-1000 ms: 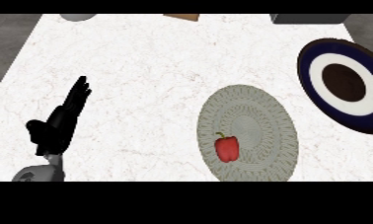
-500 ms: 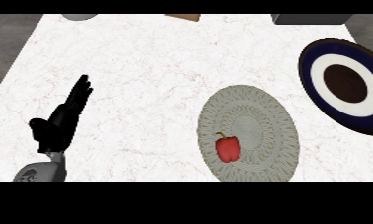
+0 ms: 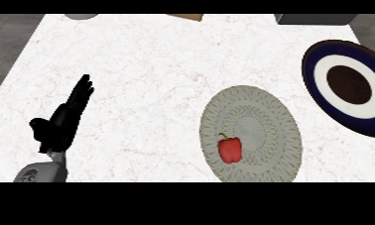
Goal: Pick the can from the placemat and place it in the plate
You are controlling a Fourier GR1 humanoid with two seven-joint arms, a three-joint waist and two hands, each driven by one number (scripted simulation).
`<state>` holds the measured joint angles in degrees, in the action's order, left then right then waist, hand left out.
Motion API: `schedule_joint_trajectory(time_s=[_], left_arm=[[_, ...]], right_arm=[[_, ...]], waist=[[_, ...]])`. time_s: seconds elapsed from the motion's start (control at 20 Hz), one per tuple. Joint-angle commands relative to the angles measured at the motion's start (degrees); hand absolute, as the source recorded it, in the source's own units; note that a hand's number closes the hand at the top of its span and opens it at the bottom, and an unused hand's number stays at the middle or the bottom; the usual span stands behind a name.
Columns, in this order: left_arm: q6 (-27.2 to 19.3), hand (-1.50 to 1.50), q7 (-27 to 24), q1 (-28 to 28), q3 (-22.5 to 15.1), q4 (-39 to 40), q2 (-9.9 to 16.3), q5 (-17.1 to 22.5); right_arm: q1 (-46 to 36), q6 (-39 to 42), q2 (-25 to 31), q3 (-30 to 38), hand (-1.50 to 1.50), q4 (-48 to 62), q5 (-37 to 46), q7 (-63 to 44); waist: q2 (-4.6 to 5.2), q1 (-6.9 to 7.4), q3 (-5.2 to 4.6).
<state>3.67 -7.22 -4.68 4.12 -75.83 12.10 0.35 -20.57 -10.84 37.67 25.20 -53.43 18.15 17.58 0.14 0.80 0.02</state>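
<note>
At the far left of the white marbled surface (image 3: 147, 60) the left hand (image 3: 62, 120) is resting low near the edge, its fingers (image 3: 79, 95) straight and pointing up the view, thumb out to the side, holding nothing; the right hand is showing nowhere. Moving rightward, a round woven grey placemat (image 3: 253, 135) is lying just right of centre, and on its lower left part is sitting not a can but a red bell pepper (image 3: 229, 149) with a green stem, lying on its side as far as can be told. No can is appearing anywhere in view, so the task's thing seems to be out of sight for now. The pepper is likely to be light, hollow and smooth-skinned, somewhat slippery and easy to roll, so taking hold across its broad middle, fingers on one flank and thumb on the other, looks wiser than pinching the thin stem. Further right, well apart from the left hand and just beyond the placemat's upper right edge, a dark blue plate (image 3: 344, 87) with a white ring and a dark centre is waiting, partly cut by the view's right border. Along the far edge, small grey and brown objects are peeking in, too cropped to identify.
</note>
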Motion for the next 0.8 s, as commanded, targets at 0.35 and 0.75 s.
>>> schedule_joint_trajectory(time_s=[0.35,0.75], left_arm=[[1.3,0.0,1.8,-0.2,0.7,-2.1,0.5,0.3],[-1.8,0.0,0.9,1.1,-1.0,-2.0,-2.6,-2.1]], right_arm=[[-16.1,-4.0,-2.2,1.0,-1.5,20.7,-0.7,-4.1],[-11.8,0.0,-2.7,14.0,-1.5,20.2,-15.7,7.4]], waist=[[0.19,0.47,0.05],[-0.02,-0.67,0.1]])
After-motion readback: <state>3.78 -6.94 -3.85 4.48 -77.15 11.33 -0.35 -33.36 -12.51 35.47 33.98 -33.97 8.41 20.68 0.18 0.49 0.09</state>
